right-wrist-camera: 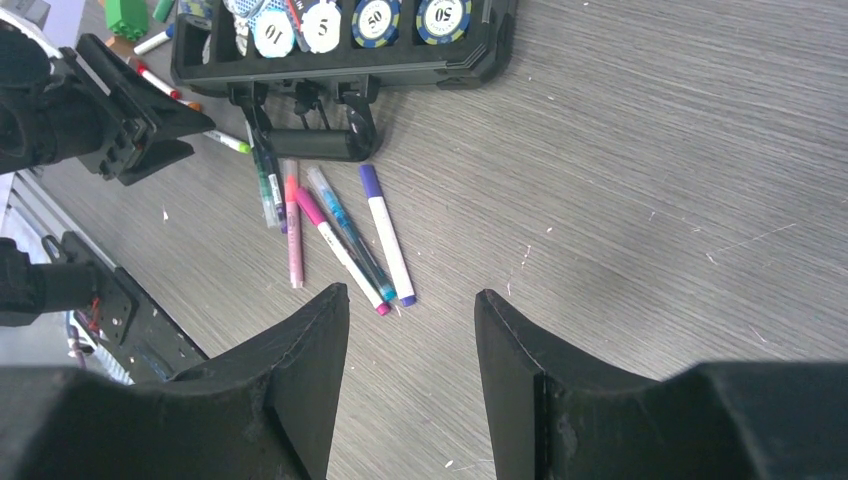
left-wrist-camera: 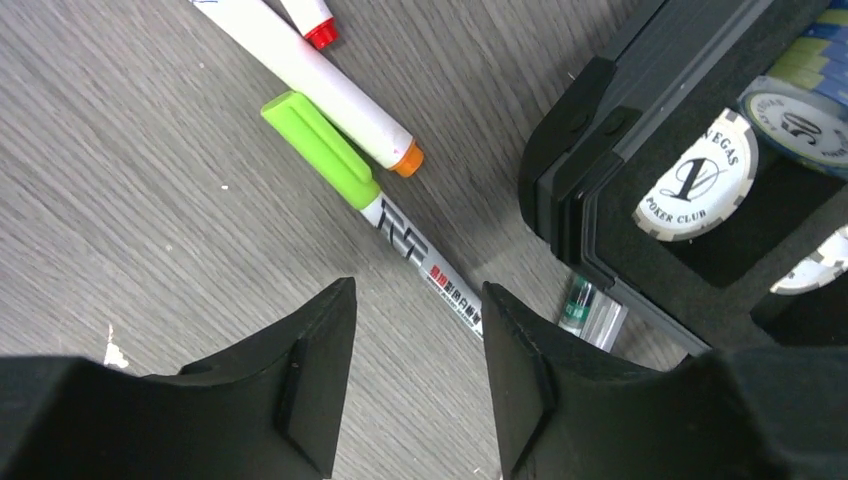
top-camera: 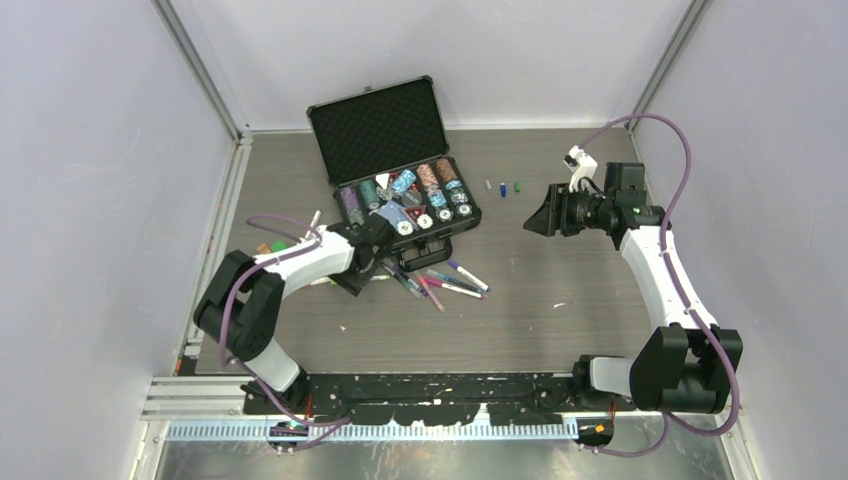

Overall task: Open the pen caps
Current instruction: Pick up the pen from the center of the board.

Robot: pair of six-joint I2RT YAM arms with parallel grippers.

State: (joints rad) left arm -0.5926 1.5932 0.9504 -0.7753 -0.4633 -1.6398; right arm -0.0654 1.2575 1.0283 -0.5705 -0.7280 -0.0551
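Several pens (top-camera: 447, 281) lie in a loose bunch on the table in front of the black case (top-camera: 377, 128). The right wrist view shows them: a purple-capped pen (right-wrist-camera: 385, 235), a teal one (right-wrist-camera: 348, 232) and pink ones (right-wrist-camera: 335, 245). My left gripper (top-camera: 372, 245) is open and low by the case's front left corner. A lime-capped pen (left-wrist-camera: 322, 150) runs under its right finger (left-wrist-camera: 515, 370), and a white pen with an orange end (left-wrist-camera: 320, 85) lies beside it. Three loose pen caps (top-camera: 503, 188) lie right of the case. My right gripper (top-camera: 537, 216) is open, empty and raised.
The open case (left-wrist-camera: 600, 190) holds rows of poker chips (top-camera: 425, 195) and its handle (right-wrist-camera: 310, 143) faces the pens. A green pen (left-wrist-camera: 580, 305) lies partly under the case's edge. More pens and green pieces (top-camera: 275, 246) lie at the far left. Walls enclose the table.
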